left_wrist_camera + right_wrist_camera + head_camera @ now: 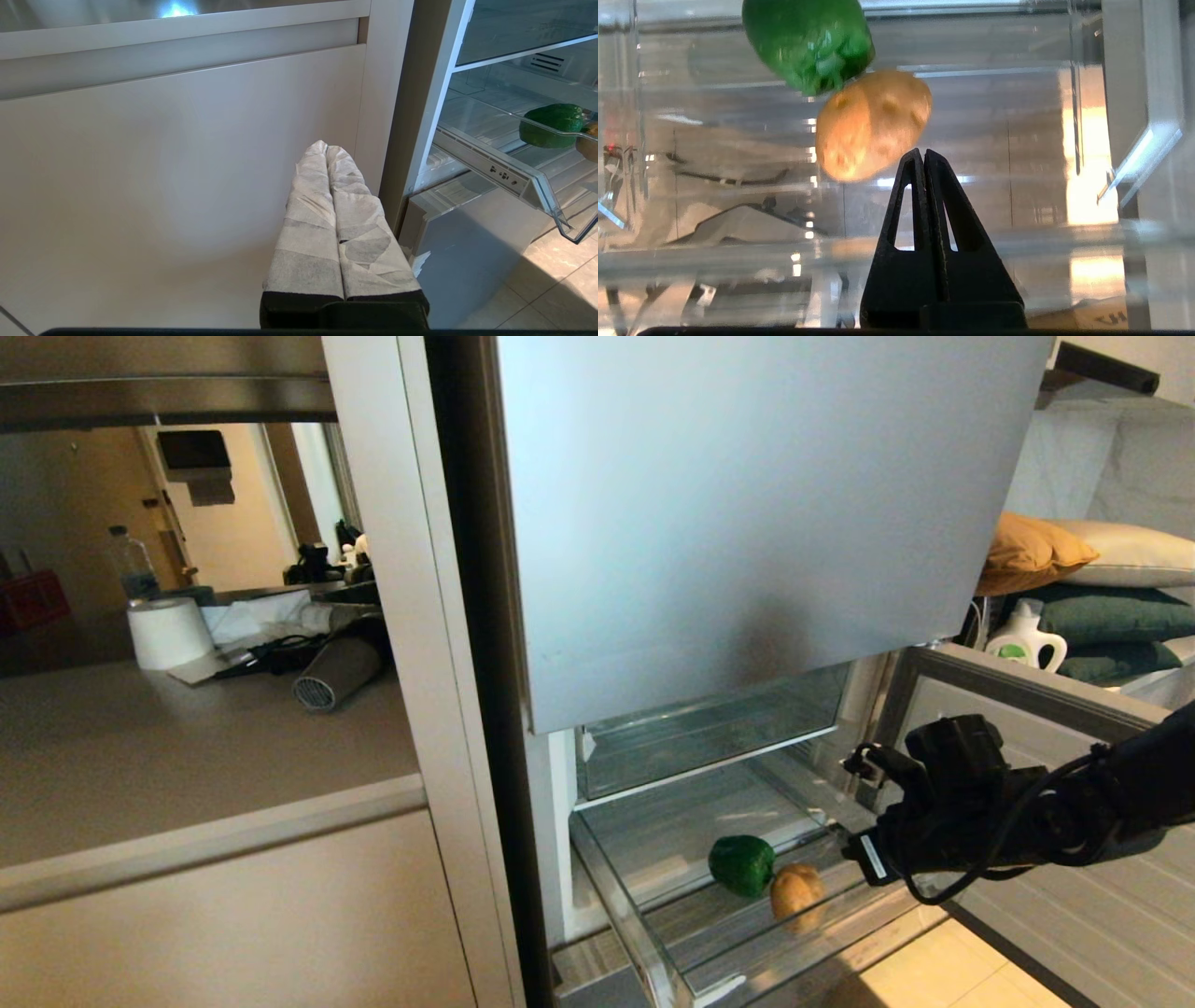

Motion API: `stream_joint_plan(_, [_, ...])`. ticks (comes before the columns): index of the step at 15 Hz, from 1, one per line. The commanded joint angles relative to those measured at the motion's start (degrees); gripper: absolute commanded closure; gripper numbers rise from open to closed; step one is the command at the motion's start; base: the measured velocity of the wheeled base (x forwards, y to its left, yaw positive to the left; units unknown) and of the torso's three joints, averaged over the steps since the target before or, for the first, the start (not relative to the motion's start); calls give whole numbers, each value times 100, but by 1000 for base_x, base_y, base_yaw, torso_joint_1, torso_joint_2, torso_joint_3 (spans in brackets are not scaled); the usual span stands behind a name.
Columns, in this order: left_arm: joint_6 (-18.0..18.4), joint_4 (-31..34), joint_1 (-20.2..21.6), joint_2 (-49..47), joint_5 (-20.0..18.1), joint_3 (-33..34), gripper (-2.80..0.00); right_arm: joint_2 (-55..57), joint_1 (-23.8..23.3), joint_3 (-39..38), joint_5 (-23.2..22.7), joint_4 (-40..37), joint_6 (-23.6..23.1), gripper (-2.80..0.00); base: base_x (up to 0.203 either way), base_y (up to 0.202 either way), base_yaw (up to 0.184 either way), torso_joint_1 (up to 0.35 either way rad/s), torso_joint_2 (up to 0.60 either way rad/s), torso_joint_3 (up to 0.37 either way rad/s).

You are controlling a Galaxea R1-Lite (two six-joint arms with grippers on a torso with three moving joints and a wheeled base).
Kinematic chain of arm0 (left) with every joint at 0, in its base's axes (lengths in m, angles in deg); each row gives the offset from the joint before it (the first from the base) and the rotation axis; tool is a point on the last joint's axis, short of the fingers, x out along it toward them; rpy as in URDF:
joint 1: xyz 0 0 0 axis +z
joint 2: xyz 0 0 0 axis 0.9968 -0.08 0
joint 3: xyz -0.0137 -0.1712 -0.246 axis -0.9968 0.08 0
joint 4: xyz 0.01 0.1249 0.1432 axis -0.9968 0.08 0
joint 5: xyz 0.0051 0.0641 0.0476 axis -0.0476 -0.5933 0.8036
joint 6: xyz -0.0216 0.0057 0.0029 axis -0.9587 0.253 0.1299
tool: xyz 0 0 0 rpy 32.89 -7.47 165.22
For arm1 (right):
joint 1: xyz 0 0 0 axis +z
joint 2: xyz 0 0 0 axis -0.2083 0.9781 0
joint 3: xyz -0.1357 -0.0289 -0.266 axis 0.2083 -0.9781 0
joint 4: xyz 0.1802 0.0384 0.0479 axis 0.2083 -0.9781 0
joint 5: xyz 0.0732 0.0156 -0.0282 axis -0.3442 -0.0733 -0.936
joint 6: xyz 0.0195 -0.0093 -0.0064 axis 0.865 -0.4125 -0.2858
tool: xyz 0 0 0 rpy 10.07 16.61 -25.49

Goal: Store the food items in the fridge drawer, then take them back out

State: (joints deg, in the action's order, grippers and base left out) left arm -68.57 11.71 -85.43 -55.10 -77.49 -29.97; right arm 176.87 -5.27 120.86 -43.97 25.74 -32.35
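The fridge drawer (611, 882) is a clear plastic bin, pulled out low in the fridge. Inside it lie the food items side by side: a glossy green bell pepper (742, 864) and a tan-brown round lump (796, 892). My right gripper (854, 854) is shut and empty at the drawer's right side, close to the tan lump. In the right wrist view the shut tips (923, 151) sit just beside the lump (873, 123), with the pepper (810, 42) beyond it. My left gripper (326, 145), wrapped in white, hangs shut by the cabinet front. It also sees the drawer (537, 186) and pepper (551, 125).
A matte silver-blue door (747, 523) hangs above the drawer, and a second clear bin (709, 728) sits behind it. The opened lower door (1074, 905) stands under my right arm. A counter to the left holds a grey hair dryer (336, 677) and a paper roll (168, 633).
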Motion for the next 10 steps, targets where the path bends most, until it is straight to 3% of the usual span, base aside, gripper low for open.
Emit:
stream_joint_plan(1, [-1, -1, 2, 2, 1, -2, 0, 239, 1, 4, -8, 39, -2, 0, 0, 0, 0, 0, 0, 0])
stream_joint_plan(10, [-1, -1, 2, 2, 1, -2, 0, -530, -7, -909, 9, 45, -49, 0, 0, 0, 0, 0, 0, 0])
